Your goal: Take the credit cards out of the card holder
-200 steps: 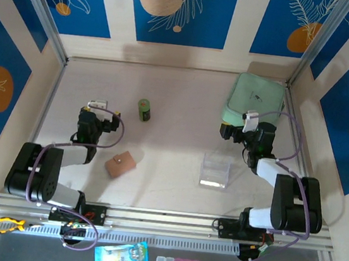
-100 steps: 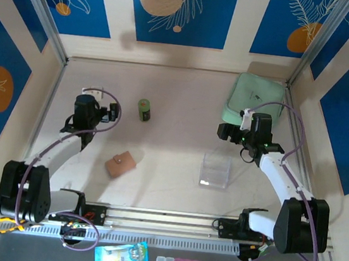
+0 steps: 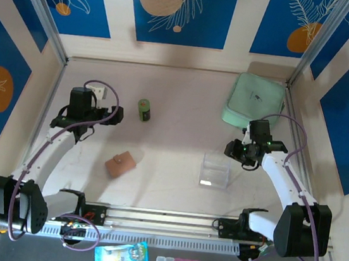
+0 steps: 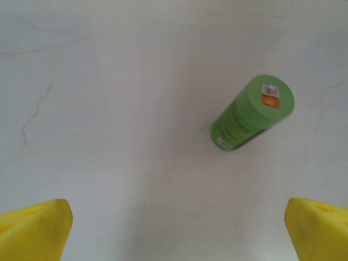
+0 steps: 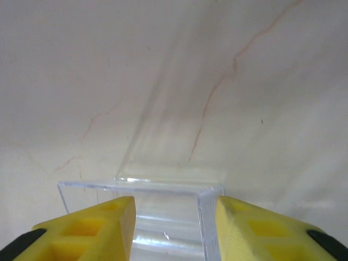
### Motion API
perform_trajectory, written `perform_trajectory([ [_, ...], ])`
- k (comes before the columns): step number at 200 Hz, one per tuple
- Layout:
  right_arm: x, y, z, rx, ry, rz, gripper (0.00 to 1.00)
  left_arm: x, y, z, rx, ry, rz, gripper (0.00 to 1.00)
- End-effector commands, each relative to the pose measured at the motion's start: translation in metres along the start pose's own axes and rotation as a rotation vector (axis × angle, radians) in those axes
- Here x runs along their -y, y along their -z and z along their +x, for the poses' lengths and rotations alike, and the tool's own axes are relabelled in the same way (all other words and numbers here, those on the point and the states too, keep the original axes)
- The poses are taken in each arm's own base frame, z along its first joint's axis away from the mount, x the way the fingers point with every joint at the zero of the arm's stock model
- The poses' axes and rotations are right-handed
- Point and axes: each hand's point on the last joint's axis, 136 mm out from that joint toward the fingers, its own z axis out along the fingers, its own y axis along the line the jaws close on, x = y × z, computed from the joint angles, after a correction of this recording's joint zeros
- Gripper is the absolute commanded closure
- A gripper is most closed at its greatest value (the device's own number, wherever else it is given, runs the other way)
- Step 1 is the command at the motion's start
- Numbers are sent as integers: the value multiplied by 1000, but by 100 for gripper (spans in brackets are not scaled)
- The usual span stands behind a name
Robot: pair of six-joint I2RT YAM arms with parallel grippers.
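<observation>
Card holder (image 3: 121, 164) folded shut, snap tab up, so credit cards hidden inside, can't make any out. Sits front-left on table (image 3: 178, 99), bare surface all round, well apart from both pincers.

Left pincer (image 4: 176, 234) spread wide, holding nothing. Only yellow fingertips (image 4: 32, 228) peek in at frame corners. Green tube (image 4: 253, 112) stands ahead of it.

Right pincer (image 5: 175, 223) half-spread, not clamped on anything, hovering at clear plastic box (image 5: 163, 212) rim. Box bottom cut off.

Mint-green case (image 3: 254, 102) tucked in far-right corner.
</observation>
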Motion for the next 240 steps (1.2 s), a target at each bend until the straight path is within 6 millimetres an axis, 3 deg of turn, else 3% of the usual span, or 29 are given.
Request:
perform_trajectory([
  [1, 3, 3, 12, -46, -25, 40, 62, 11, 8, 1, -12, -39, 58, 0],
  [74, 14, -12, 15, -68, 4, 159, 70, 0, 7, 6, -22, -103, 4, 0],
  [240, 8, -29, 22, -103, 58, 152, 81, -2, 4, 10, -37, -90, -7, 0],
])
